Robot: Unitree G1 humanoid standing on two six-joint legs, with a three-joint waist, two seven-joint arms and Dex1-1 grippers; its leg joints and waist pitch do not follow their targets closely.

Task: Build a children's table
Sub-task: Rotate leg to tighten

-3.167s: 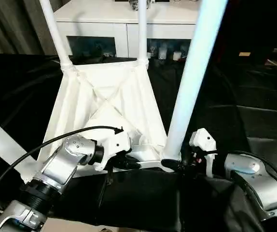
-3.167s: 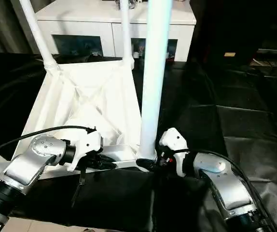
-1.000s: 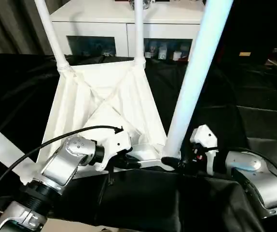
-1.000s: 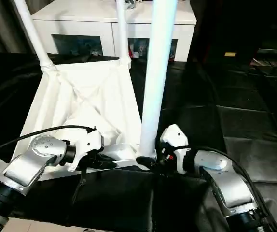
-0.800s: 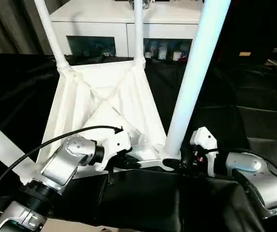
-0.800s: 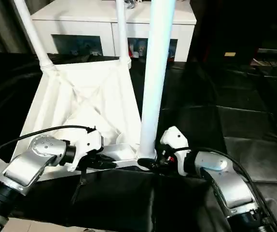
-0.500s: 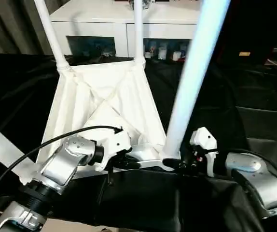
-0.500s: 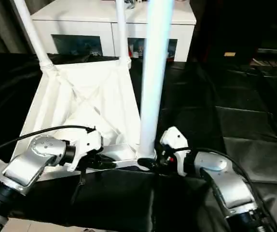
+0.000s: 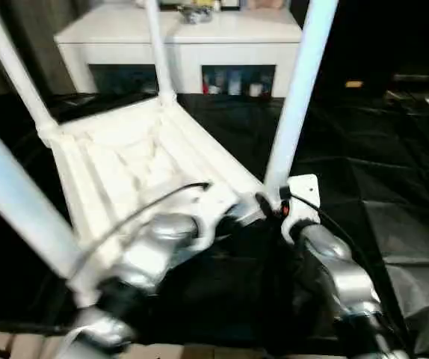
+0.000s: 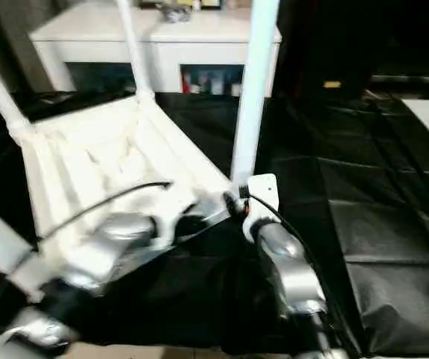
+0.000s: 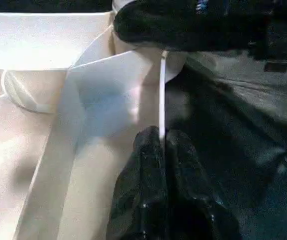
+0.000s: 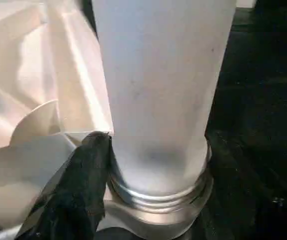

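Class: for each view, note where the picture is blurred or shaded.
Left eye view: left arm and nearest leg smeared by motion. Left wrist view: soft shadow on the tabletop rim. Right wrist view: leg sharp, tabletop folds hazy.

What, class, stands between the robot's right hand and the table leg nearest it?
Nothing visible. The right hand is already at the base of the near leg, one black finger against it just above the corner socket of the tabletop.
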